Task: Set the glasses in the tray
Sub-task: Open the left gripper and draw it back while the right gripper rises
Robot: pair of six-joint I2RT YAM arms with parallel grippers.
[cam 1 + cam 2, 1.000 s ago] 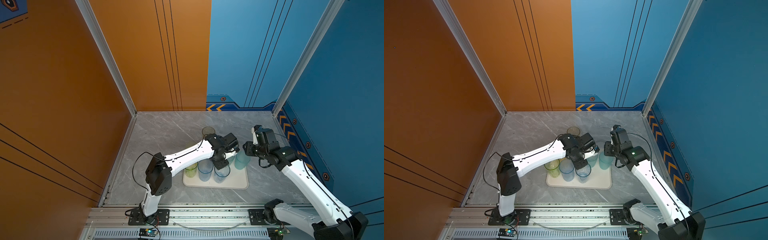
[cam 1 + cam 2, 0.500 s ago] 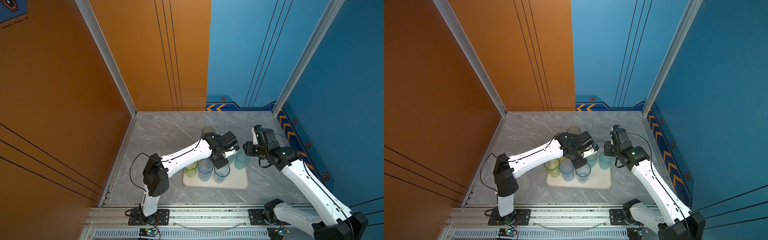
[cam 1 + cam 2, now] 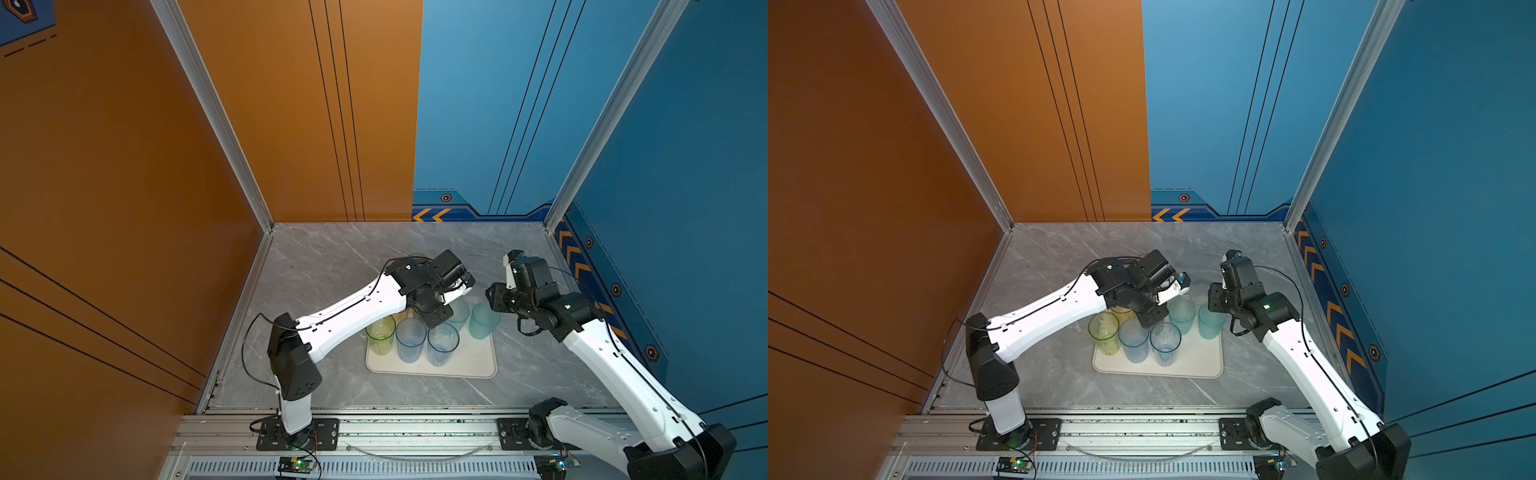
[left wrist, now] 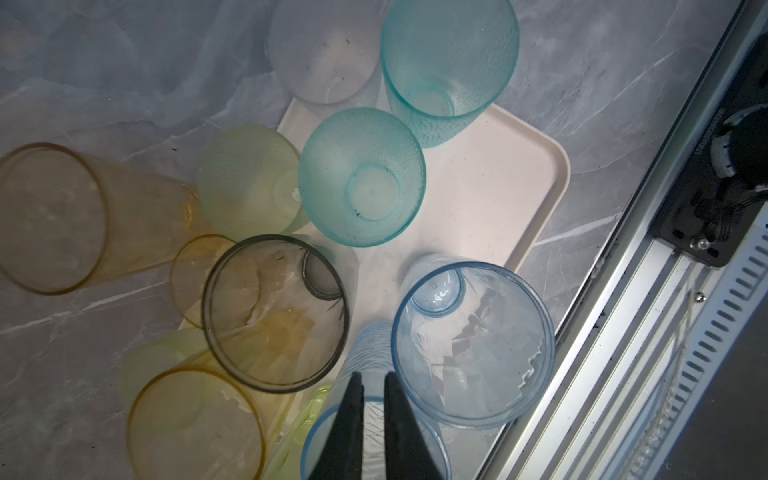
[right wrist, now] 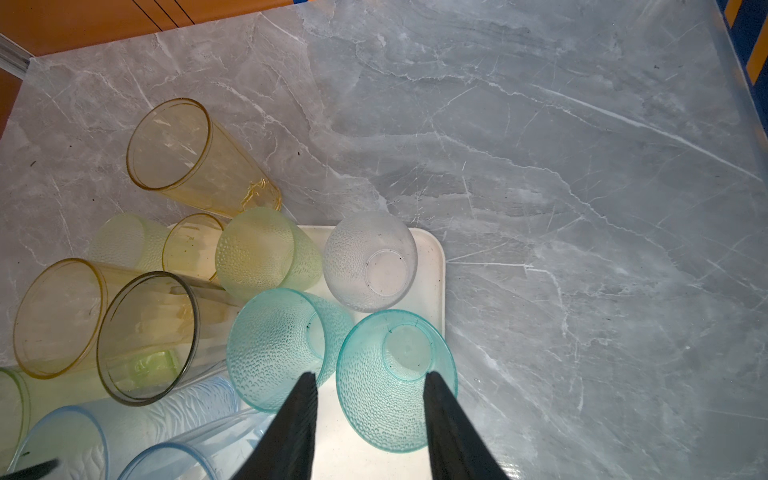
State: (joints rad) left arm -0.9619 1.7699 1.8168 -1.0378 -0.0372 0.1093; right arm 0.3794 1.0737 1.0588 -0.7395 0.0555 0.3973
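On the grey table [image 3: 324, 270], near edge: tray [image 3: 465, 368], with glasses [image 3: 410, 338] crowded on it. Left gripper [image 4: 374, 392] above them, fingers together, holding nothing. Right gripper [image 5: 370, 378] over the teal glass [image 5: 395, 374], fingers apart. Farther back, off the tray: amber glass [image 5: 178, 153], plain in the wrist views and mostly hidden behind the left arm in both top views.

Even overhead light fills both top views, sharp throughout, with only soft shadows on the grey tabletop [image 3: 332, 266]. Both wrist views run dimmer and darken toward their corners. The tray [image 5: 432, 257] glares near-white, wide-angle stretch shows at the edges, and the near fingers [image 4: 353, 415] blur into black silhouettes.
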